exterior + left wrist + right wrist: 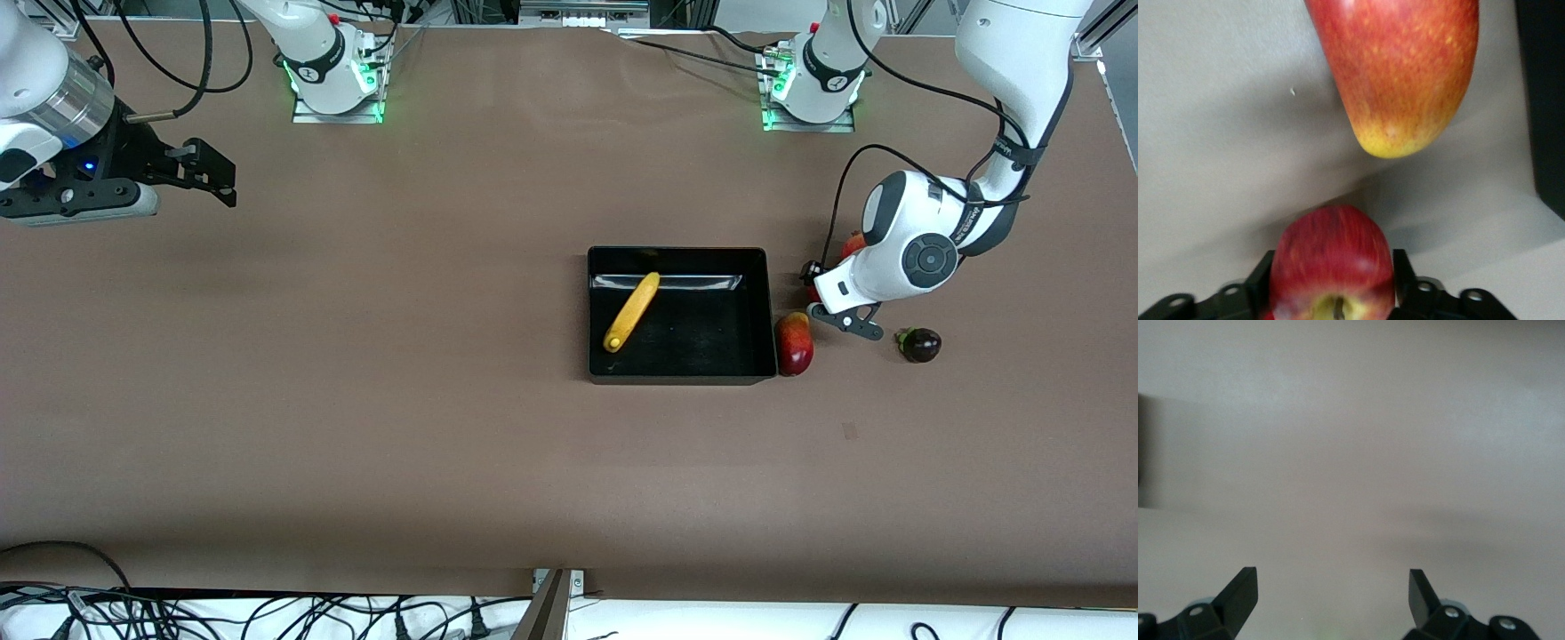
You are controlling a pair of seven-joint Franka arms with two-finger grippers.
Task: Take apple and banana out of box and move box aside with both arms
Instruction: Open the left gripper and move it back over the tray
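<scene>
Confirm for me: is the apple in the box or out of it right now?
Out. The apple sits between the left pincer's fingers beside the mango; only the banana lies in the box.

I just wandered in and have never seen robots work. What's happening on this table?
Two robot arms share a table with a black box. The left gripper is down on the table beside the box, its fingers either side of the apple, next to a mango. The banana lies in the box. The right gripper waits open at its end of the table.
</scene>
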